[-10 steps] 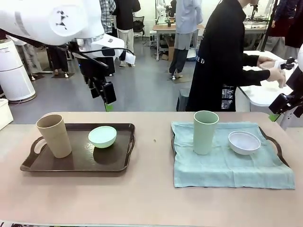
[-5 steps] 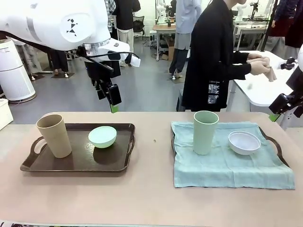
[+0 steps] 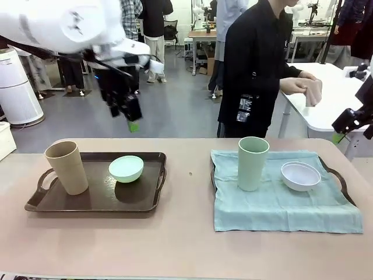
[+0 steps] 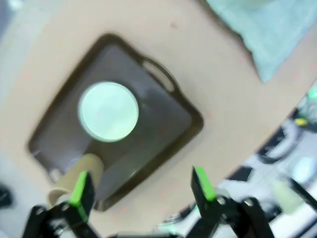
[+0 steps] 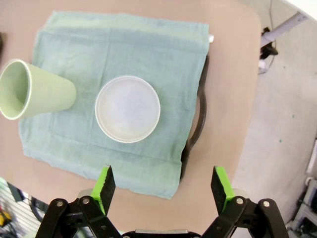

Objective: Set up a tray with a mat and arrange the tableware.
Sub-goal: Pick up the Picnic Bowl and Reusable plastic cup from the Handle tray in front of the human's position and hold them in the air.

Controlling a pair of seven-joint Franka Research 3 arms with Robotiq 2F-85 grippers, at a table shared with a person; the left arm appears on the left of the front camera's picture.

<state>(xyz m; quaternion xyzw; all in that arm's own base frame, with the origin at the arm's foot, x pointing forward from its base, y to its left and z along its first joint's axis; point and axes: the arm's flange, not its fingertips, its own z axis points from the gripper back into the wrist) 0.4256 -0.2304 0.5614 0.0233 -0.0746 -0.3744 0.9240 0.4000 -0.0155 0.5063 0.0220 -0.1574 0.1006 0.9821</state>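
On the left, a dark brown tray (image 3: 99, 198) holds the tan cup (image 3: 66, 167) and the mint green bowl (image 3: 126, 168). My left gripper (image 3: 133, 123) hangs open high above the tray's near edge; from its wrist I look down on the bowl (image 4: 108, 111) and cup (image 4: 77, 181) between its fingers (image 4: 81, 191). On the right, a teal mat (image 3: 280, 204) covers a second tray (image 3: 338, 178), with the pale green cup (image 3: 253, 163) and white bowl (image 3: 301, 175) on it. My right gripper (image 3: 338, 135) stands open above that tray's right end.
A person in black stands at the far side of the table, hands raised over a white side table (image 3: 326, 111) at the right. Bare tabletop (image 3: 186, 192) lies between the two trays. The right tray's handle (image 5: 198, 119) pokes out from under the mat.
My left gripper has barely moved. The person has turned and drawn their hands back from the side table. Cups and bowls have not moved.
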